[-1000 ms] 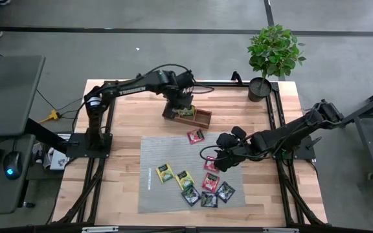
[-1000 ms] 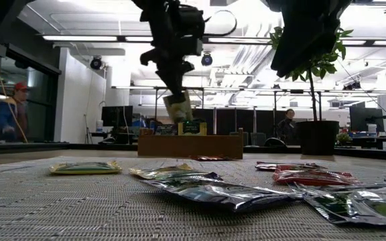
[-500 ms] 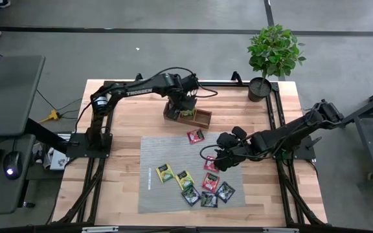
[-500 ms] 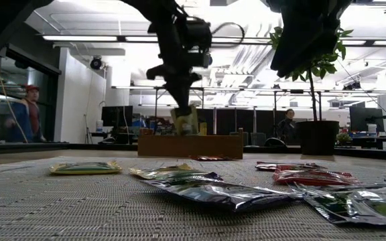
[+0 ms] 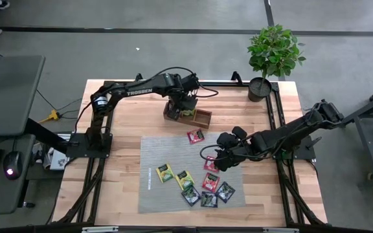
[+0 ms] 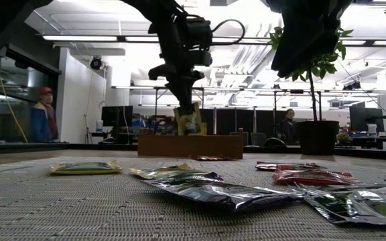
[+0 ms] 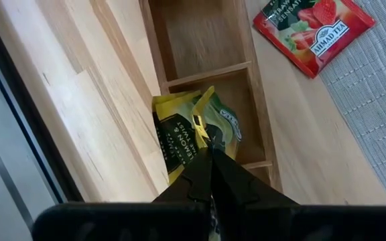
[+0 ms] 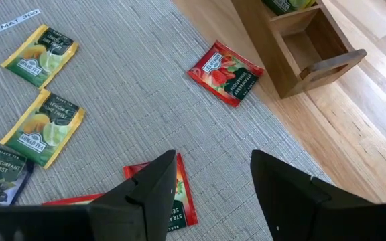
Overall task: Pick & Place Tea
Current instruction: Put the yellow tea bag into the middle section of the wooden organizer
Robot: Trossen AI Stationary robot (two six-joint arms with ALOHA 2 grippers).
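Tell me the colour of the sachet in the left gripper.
Yellow-green sachet, pinched by the shut left gripper; the left wrist view shows it best.

- Your left gripper [image 7: 210, 155] is pinched on a yellow-green tea bag [image 7: 200, 130] in the tray [image 7: 149, 50].
- Red tea bag [image 7: 313, 30] lies on the mat [image 7: 374, 127].

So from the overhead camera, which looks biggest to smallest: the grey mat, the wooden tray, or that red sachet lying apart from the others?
1. Grey mat, by far.
2. Wooden tray.
3. Lone red sachet, clearly smallest.
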